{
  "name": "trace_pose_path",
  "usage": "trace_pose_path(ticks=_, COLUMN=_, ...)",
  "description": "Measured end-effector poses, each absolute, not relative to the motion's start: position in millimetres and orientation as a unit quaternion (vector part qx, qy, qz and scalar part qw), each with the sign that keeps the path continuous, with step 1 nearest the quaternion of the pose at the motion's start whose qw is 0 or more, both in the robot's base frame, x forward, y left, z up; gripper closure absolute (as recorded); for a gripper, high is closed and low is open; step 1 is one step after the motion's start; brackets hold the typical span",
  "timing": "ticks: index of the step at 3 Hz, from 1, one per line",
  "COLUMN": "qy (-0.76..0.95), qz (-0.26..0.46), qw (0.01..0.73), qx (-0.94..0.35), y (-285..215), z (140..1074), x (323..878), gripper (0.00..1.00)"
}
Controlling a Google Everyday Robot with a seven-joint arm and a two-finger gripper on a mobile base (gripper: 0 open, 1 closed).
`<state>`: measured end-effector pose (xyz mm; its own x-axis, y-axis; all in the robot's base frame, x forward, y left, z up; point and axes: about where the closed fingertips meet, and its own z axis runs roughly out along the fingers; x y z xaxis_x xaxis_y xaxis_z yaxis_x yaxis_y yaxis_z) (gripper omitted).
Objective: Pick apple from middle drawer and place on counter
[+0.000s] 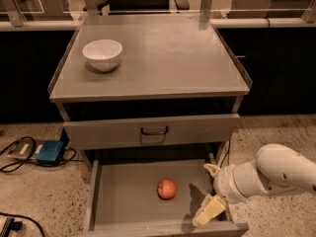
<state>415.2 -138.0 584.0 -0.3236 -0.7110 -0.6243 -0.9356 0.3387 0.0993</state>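
The apple [167, 188], small and red-orange, lies on the floor of the open middle drawer [123, 194], right of its centre. My gripper [211, 189] hangs over the drawer's right front corner, to the right of the apple and apart from it. It is open and empty, with one pale finger [209, 209] low by the drawer's front wall and the other higher up by the right wall. The counter [163, 58] is the grey cabinet top above.
A white bowl [102, 53] stands on the counter's left back part. A shut drawer front with a dark loop handle [154, 130] sits above the open drawer. A blue box [49, 152] with cables lies on the speckled floor to the left.
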Motion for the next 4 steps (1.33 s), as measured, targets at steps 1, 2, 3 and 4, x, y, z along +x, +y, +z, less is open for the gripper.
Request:
trace_pose_path(ticks=1, qy=0.781, qz=0.216, qw=0.257, qx=-0.526, y=-125.1, z=556.8, x=429.6, gripper=0.00)
trace_pose_path(ticks=2, qy=0.787, qz=0.206, qw=0.286, qx=-0.506, y=-118.0, z=532.9, x=466.6, gripper=0.00)
trace_pose_path(ticks=3, qy=0.787, qz=0.206, qw=0.286, qx=-0.506, y=-118.0, z=532.8, x=466.7, gripper=0.00)
trace_pose_path(ticks=4, qy=0.787, qz=0.197, qw=0.281, qx=-0.513, y=-112.1, z=507.6, x=485.8, gripper=0.00)
